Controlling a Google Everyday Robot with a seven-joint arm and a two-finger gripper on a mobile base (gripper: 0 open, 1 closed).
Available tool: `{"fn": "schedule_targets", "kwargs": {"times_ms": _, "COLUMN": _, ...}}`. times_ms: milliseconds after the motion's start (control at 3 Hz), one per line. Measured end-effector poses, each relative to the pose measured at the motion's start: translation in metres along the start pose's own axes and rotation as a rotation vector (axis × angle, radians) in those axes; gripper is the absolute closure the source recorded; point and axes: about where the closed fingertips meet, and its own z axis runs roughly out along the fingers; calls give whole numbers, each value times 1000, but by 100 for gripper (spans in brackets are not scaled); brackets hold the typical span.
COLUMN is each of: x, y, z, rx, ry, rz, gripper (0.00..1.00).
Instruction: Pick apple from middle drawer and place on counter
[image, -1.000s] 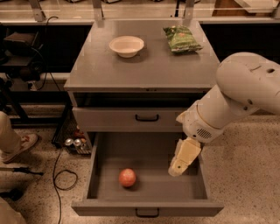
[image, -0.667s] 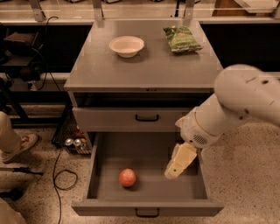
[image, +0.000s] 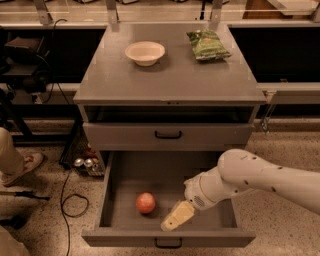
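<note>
- My end effector (image: 176, 217) hangs inside the pulled-out middle drawer (image: 150, 172), low over its floor near the front and a little right of centre. It is cream-coloured and tilts down to the left. I cannot tell whether it is wide or narrow. The apple is not in it.
- The apple (image: 145, 202), reddish-pink, lies on the drawer floor, left of centre toward the front. It is near the end effector's tip but apart from it, with bare drawer floor between them.
- The white arm (image: 260, 175) comes in from the right edge, where it is cut off. It crosses over the drawer's right wall and hides the right part of the drawer floor.
- The upper drawer (image: 200, 135), with a black bar handle, is pushed in. A dark slot lies between it and the table (image: 170, 82); I cannot make out what is inside.
- On the table a white bowl (image: 144, 52) stands at the back left of centre, and a green snack bag (image: 207, 45) lies at the back right, well apart from the bowl.
- The print on the bag is too small to read.
- On the speckled floor (image: 280, 235), left of the cabinet, are a looping black cable (image: 64, 196) and some shiny round metal things (image: 84, 162). A person's leg and shoe (image: 27, 167) show at the left edge, cut off.
- The middle drawer's own handle is fully visible just above the bottom edge.
</note>
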Motion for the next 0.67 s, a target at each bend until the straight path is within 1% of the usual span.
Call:
{"fn": "schedule_targets", "kwargs": {"times_ms": 333, "x": -3, "y": -27, "z": 60, "rx": 57, "ry": -59, "rz": 118, "gripper": 0}}
{"fn": "schedule_targets", "kwargs": {"times_ms": 667, "x": -8, "y": -29, "z": 57, "rx": 72, "ry": -75, "rz": 104, "gripper": 0}}
